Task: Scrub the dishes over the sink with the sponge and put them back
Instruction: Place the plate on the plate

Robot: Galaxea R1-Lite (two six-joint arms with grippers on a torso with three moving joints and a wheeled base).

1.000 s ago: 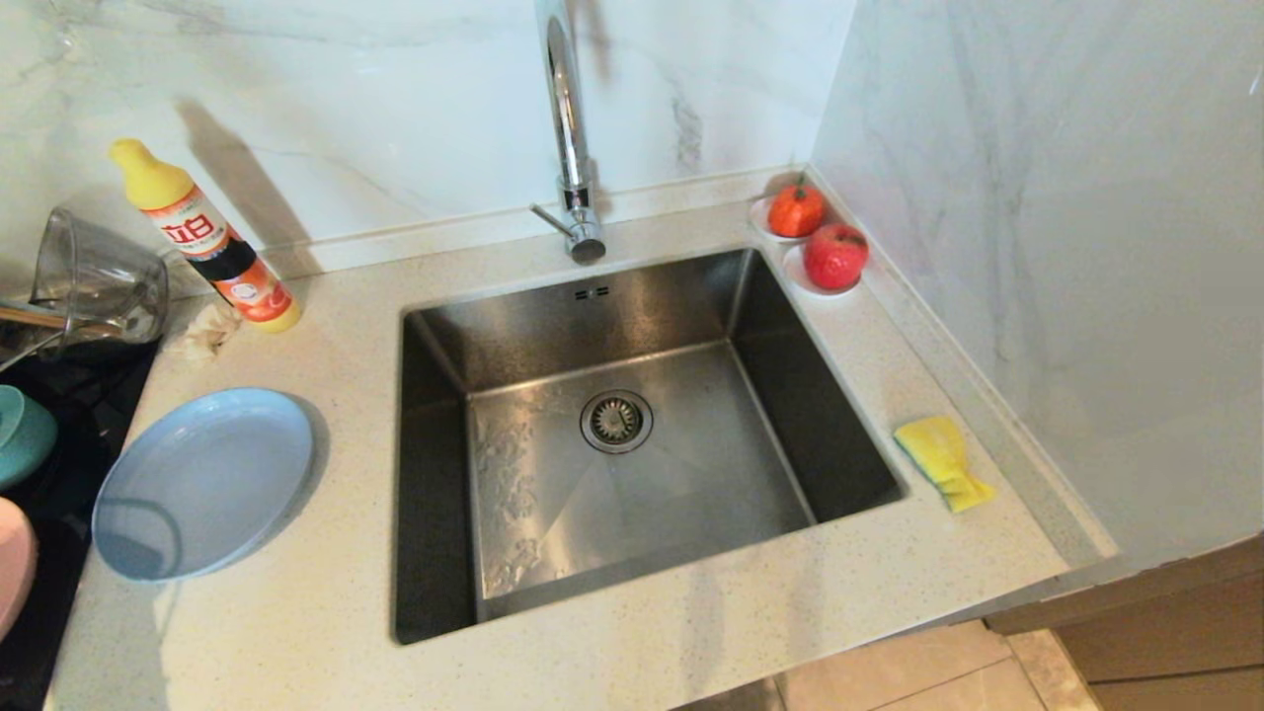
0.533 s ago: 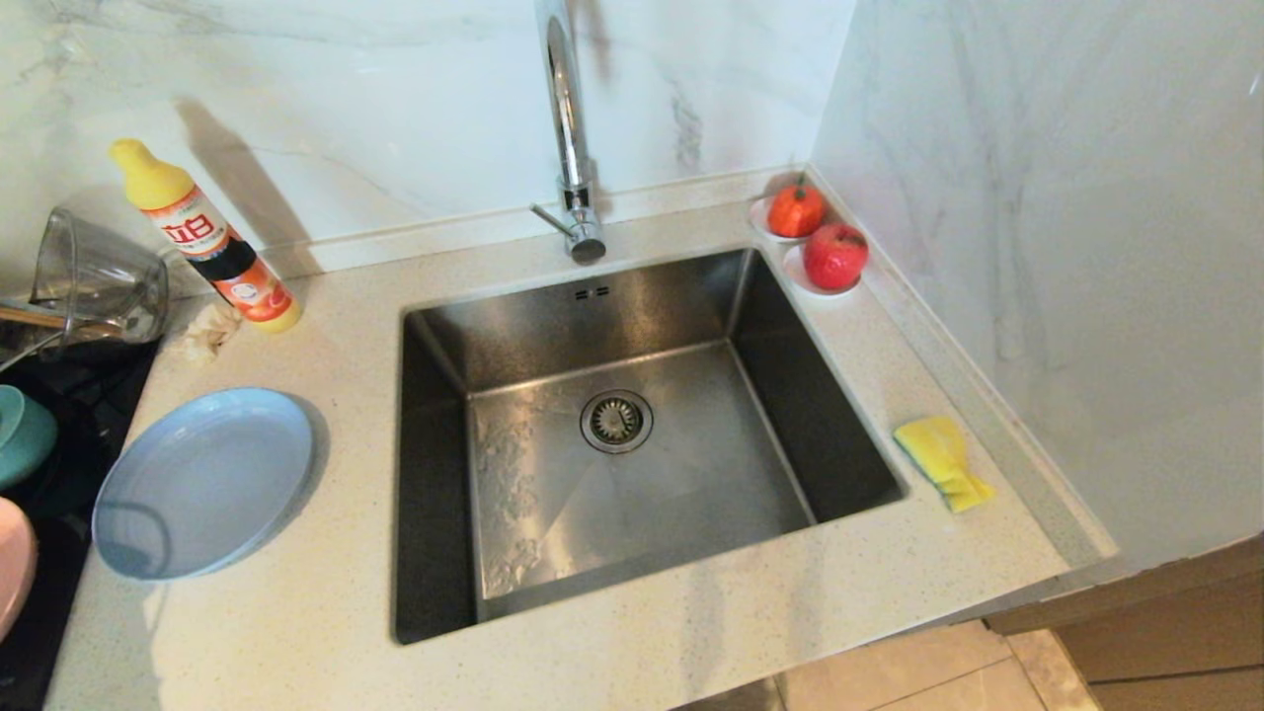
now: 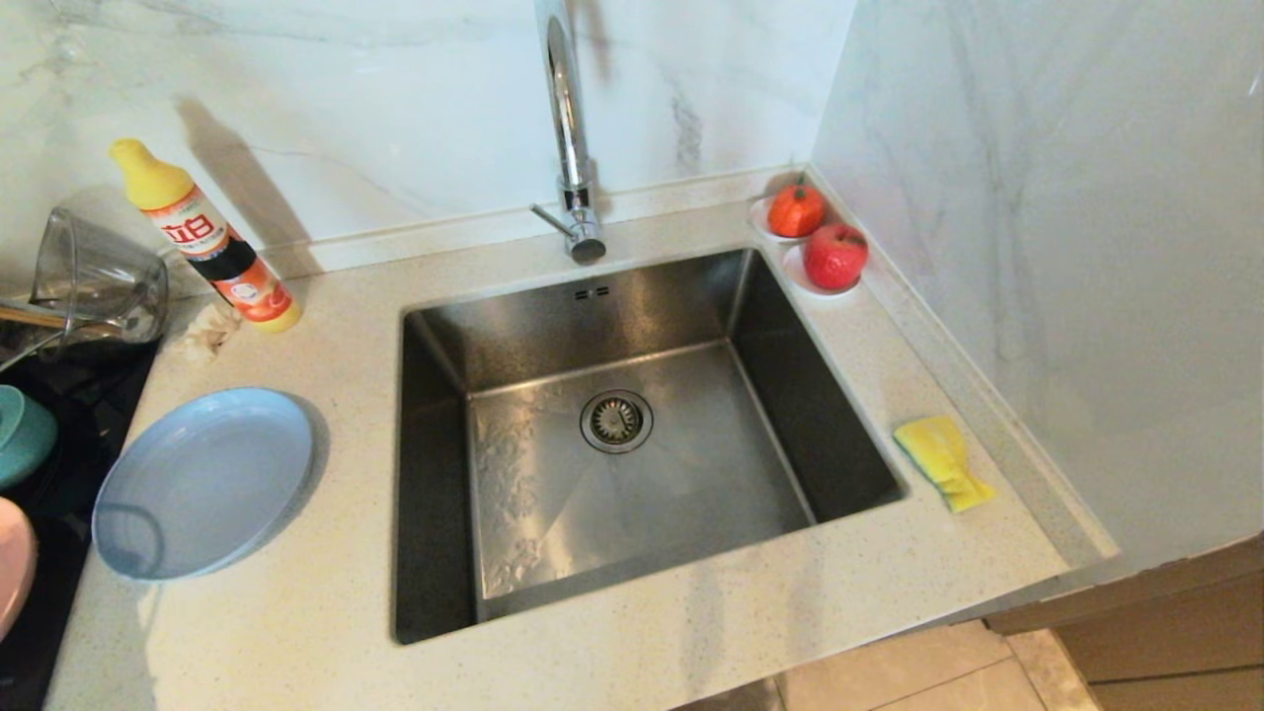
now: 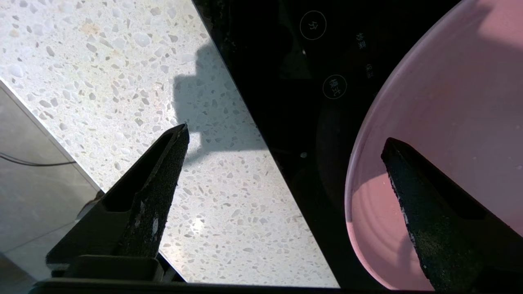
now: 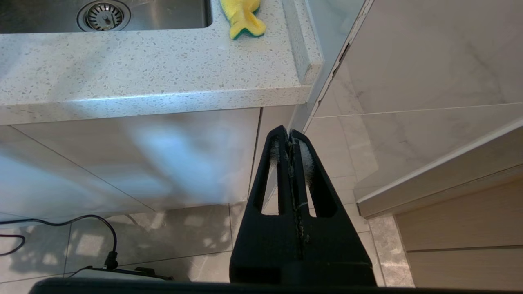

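Note:
The grey-blue plate (image 3: 202, 481) lies flat on the counter left of the sink (image 3: 790, 395). On the black cooktop (image 3: 79, 395) at the far left, the teal bowl (image 3: 20, 434) and the pink plate (image 3: 12, 563) show only partly. The yellow sponge (image 3: 943, 461) lies crumpled on the counter right of the sink, green layer down (image 5: 243, 16). My left gripper (image 4: 286, 134) hangs open and empty above the cooktop edge, with one finger over the pink plate (image 4: 449, 122) and the other over the counter. My right gripper (image 5: 290, 132) is shut on nothing, parked low in front of the cabinet. Neither gripper shows in the head view.
A chrome faucet (image 3: 565, 118) stands behind the sink. A detergent bottle (image 3: 202, 237) and a tilted clear glass jug (image 3: 94, 281) are at the back left. Two red fruits (image 3: 835, 255) on small dishes sit in the back right corner, by the side wall.
The shadow on the grey-blue plate's near left edge has shrunk slightly toward the left. Nothing else differs.

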